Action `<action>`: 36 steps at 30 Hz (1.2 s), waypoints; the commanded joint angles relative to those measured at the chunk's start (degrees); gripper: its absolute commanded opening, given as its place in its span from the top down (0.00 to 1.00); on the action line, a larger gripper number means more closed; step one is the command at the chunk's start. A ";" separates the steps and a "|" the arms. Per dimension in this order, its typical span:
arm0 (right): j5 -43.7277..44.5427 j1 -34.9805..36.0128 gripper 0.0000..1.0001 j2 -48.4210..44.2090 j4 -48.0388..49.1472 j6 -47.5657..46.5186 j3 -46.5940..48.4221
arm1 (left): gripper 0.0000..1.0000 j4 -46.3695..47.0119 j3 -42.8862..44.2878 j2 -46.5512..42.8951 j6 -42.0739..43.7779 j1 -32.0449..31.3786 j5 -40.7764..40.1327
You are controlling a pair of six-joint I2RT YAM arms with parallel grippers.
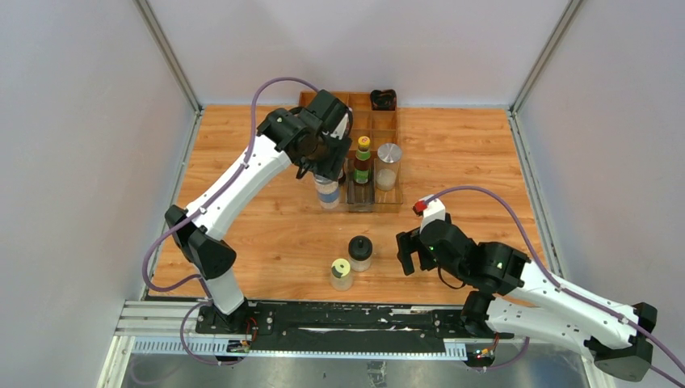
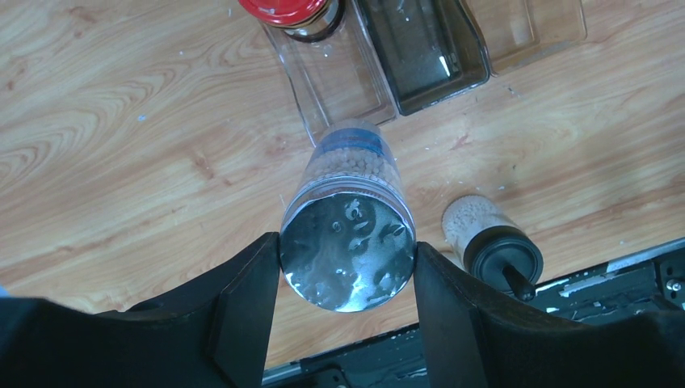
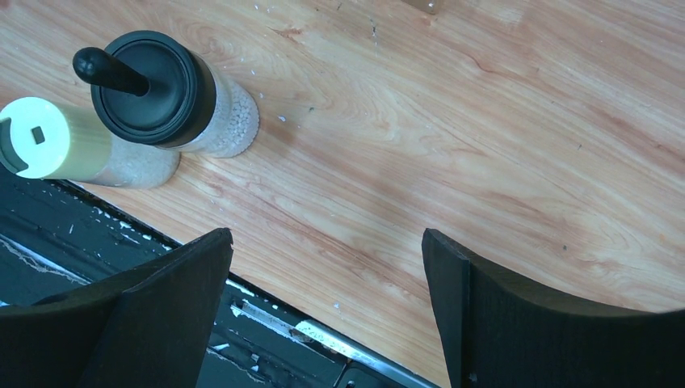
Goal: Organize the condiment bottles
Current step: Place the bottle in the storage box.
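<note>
Jar with silver cap [image 2: 349,250], axis upright, is clamped at its cap by the left gripper [image 2: 347,267], beside the tray [image 2: 485,77]; an empty compartment [image 2: 343,81] lies at 12 o'clock in the wrist view. Right gripper [image 3: 323,267] is spread wide, empty, well apart at 4 o'clock.

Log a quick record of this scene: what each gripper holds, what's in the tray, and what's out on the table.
Left gripper: shut on blue-banded jar
Right gripper: open, empty
In tray: yellow-capped bottle, silver-capped jar, red-capped jar
Loose on table: black-capped jar, pale-yellow-capped jar
</note>
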 commanded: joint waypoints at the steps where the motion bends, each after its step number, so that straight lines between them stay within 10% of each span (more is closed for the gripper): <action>1: 1.13 0.77 0.07 -0.74 -2.33 0.03 1.27 | 0.60 0.22 3.15 1.21 1.31 0.54 1.23; 36: 1.19 0.82 0.06 -0.09 -1.99 -0.29 0.68 | 0.61 0.66 13.28 12.79 2.60 4.78 3.10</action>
